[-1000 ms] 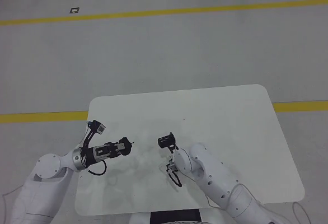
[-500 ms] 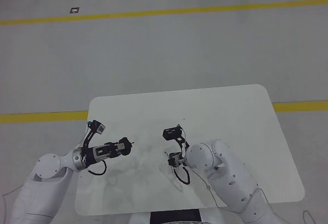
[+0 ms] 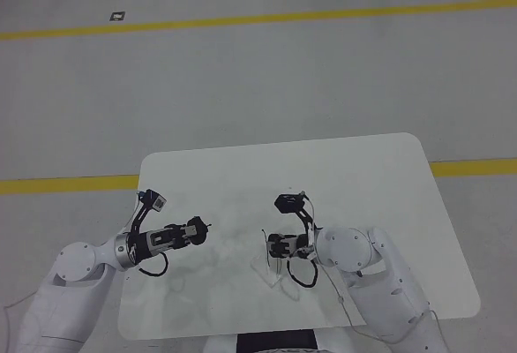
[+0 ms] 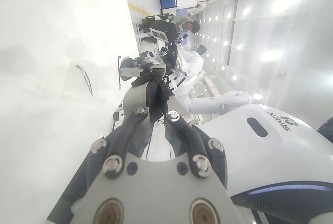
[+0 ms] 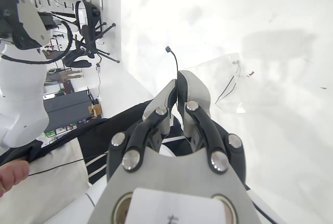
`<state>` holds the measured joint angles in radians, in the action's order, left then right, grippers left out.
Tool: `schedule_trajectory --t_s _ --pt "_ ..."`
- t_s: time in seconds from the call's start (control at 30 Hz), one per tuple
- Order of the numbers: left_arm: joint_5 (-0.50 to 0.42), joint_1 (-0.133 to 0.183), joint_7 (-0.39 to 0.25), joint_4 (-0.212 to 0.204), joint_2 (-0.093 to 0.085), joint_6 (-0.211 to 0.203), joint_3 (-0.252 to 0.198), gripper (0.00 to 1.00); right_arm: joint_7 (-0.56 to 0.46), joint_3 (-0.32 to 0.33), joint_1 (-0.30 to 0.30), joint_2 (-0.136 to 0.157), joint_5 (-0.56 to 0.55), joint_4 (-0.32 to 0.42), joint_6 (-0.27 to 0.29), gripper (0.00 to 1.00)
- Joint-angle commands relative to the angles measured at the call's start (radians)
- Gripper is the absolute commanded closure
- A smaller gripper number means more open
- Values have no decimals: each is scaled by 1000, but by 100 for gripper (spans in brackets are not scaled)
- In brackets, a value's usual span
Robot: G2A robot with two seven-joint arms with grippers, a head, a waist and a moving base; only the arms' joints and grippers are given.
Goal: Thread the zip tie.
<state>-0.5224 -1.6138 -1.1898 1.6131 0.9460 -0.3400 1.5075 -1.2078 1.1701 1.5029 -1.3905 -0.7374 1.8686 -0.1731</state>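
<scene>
The zip tie (image 5: pixel 175 60) is a thin black strap with a small square head at one end. That head end pokes out past the fingertips of the right pincer (image 5: pixel 178 74) and bends slightly to one side, while the rest of the strap runs back between the two pads. The pincer is clamped on it, pads pressed flat against the strap. From the left wrist view the tie shows as a straight dark line across the tip of that pincer, with a length free on each side.

It is held over the near middle of the white bench (image 3: pixel 364 176), just beside a clear plastic bag (image 5: pixel 231 66) that lies flat on the surface. A couple more black ties (image 5: pixel 229 85) sit inside the bag.

The right arm comes in from the near right corner of the bench, elbow bent. Its wrist is turned so that the pincer points across towards the other arm.

The left arm reaches in from the near left corner. The left pincer (image 3: pixel 198 229) is over the bench, its fingers drawn together and aimed back at the right one — the two face each other with open bench between them. What the left one grips, if anything, I cannot make out.
</scene>
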Motion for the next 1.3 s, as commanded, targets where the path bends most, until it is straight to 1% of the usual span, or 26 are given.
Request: schedule_trajectory --t_s 0.0,0.07,0.17,0.23,0.3,0.4,0.5,0.57,0.67,0.73,0.83,1.13,1.2,1.23,1.27 --pt "0 0 0 0 0 0 0 100 0 0 0 0 1 0 0 100" --pt "0 0 0 0 0 0 0 100 0 0 0 0 1 0 0 100" --pt "0 0 0 0 0 0 0 100 58 -4 18 1 28 -1 9 100" --pt "0 0 0 0 0 0 0 100 80 -8 33 6 -4 17 12 100" --pt "0 0 0 0 0 0 0 100 108 -12 52 8 2 41 6 100" --pt "0 0 0 0 0 0 0 100 175 -13 83 10 22 68 7 100" --pt "0 0 0 0 0 0 0 100 267 -12 112 11 49 79 13 100" --pt "0 0 0 0 0 0 0 100 371 -6 141 10 91 95 34 100" --pt "0 0 0 0 0 0 0 100 455 5 173 12 135 109 62 100" --pt "0 0 0 0 0 0 0 100 487 9 183 13 166 113 80 100" --pt "0 0 0 0 0 0 0 100 500 3 175 15 203 100 108 100" --pt "0 0 0 0 0 0 0 100 497 1 171 15 214 94 110 100" --pt "2 -4 33 13 3 7 -19 100 497 1 171 15 214 94 110 100" --pt "2 -10 42 23 5 9 -35 100 507 0 171 15 214 92 111 100" --pt "1 -13 50 29 6 5 -44 100 521 -3 172 15 217 88 111 100"
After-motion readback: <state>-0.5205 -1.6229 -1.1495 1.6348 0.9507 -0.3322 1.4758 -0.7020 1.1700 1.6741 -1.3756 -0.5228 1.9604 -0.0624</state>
